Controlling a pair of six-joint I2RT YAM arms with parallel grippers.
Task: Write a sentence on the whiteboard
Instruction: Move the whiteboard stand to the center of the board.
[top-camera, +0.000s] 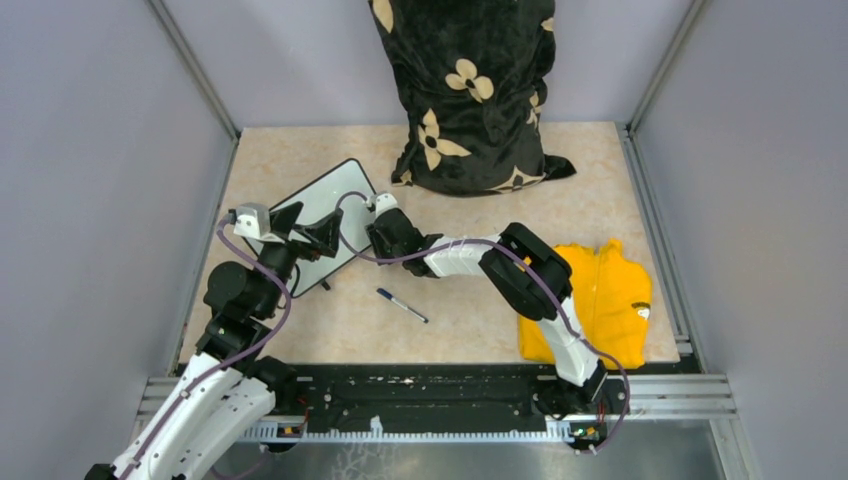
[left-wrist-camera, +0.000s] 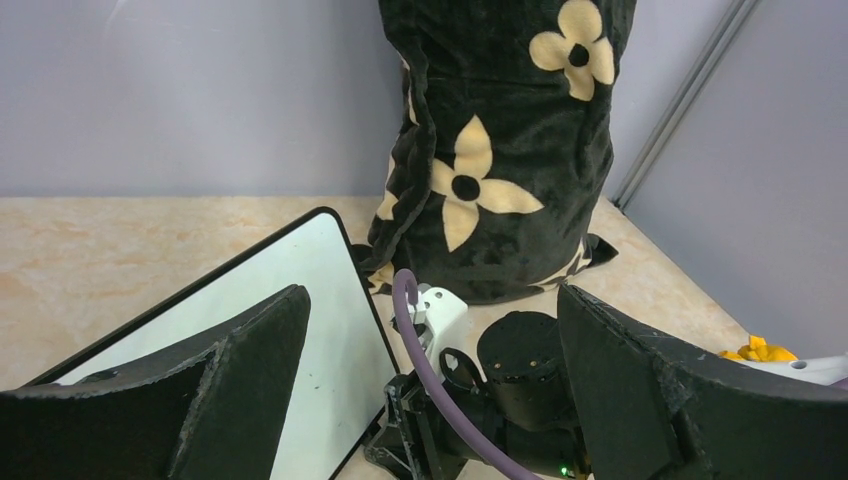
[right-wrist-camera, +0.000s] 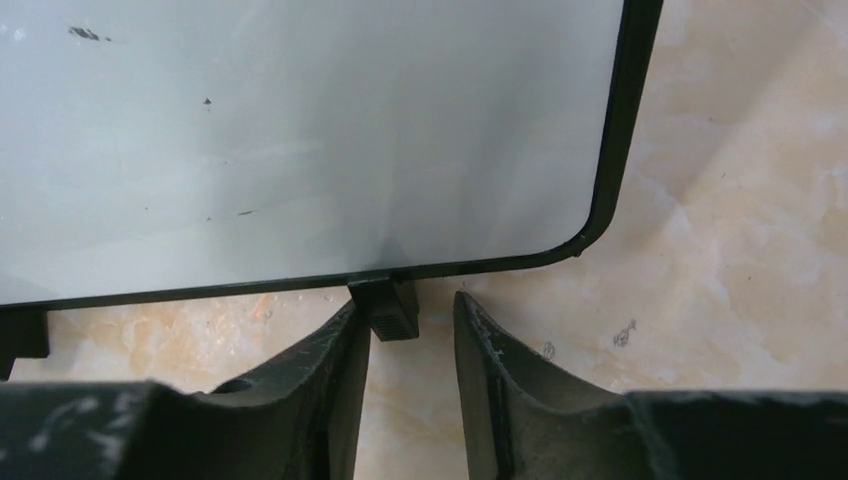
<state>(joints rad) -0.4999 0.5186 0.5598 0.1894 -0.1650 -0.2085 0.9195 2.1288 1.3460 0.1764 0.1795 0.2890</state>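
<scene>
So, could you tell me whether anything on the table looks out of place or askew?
The whiteboard lies turned diagonally to the table edges, blank apart from a few dark specks. The pen lies loose beside it, unheld.

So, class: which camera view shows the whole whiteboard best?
Top external: the whiteboard shows nearly its whole outline and how it lies, though partly covered. Left wrist shows one slanted part; right wrist, close up, only a rounded corner and an edge.
</scene>
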